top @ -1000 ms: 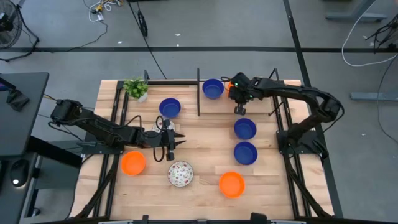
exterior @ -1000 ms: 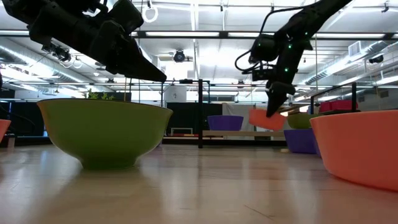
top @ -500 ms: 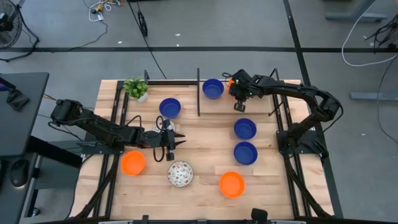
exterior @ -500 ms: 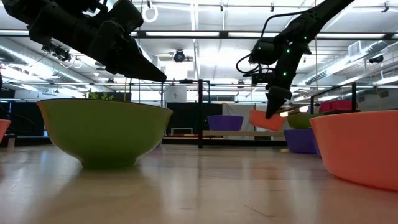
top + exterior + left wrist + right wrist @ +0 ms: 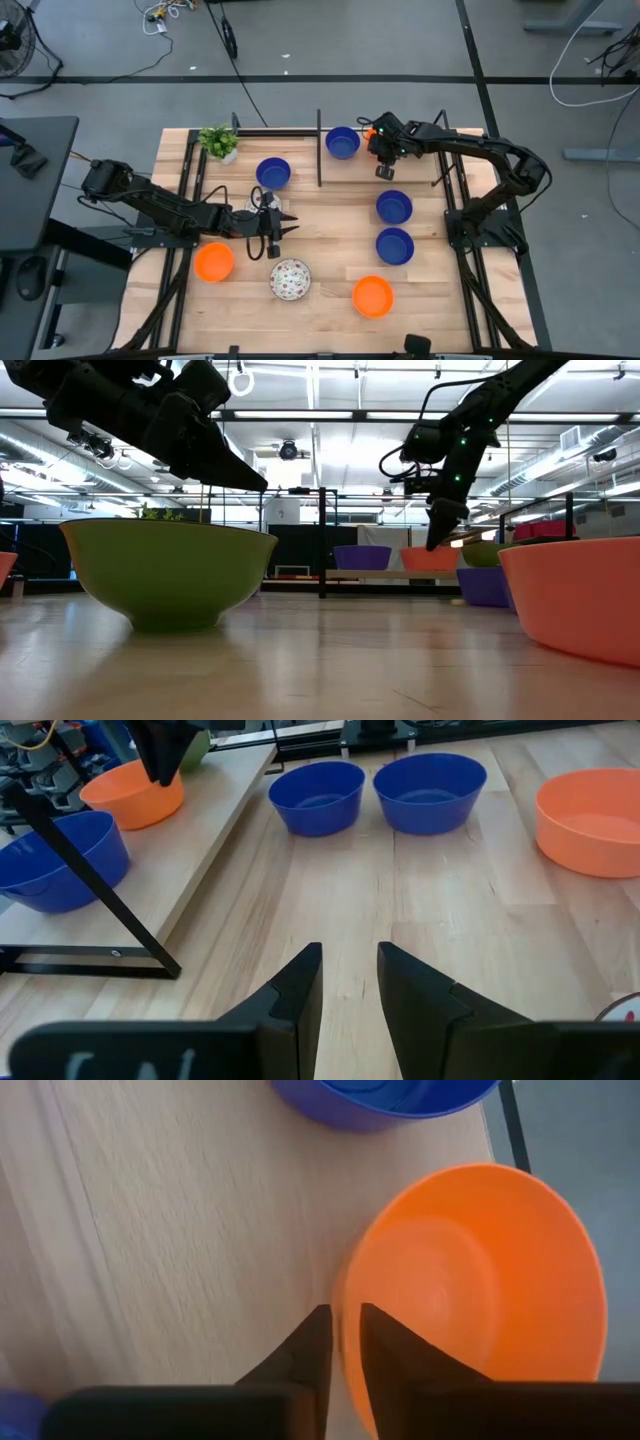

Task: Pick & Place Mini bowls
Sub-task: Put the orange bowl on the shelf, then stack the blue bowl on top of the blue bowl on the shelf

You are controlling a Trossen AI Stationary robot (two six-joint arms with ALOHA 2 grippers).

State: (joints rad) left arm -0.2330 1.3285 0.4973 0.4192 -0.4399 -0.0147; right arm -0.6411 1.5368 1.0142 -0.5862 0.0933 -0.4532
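High view: the right hand (image 5: pixel 384 160) covers most of the orange bowl (image 5: pixel 370 133) at the counter's (image 5: pixel 330 225) far edge beside a blue bowl (image 5: pixel 342 142); only a sliver shows. The left hand (image 5: pixel 287 227) waits mid-counter.

Low view: the orange bowl (image 5: pixel 430 558) now sits level on the far ledge, where a second ago it hung tilted from the right hand (image 5: pixel 436 540).

Left wrist view: left hand (image 5: pixel 348 982) narrowly parted, holding nothing, over bare wood.

Right wrist view: right hand (image 5: pixel 343 1342) slightly parted, fingers straddling the orange bowl's (image 5: pixel 480 1295) rim; whether they touch it I cannot tell.
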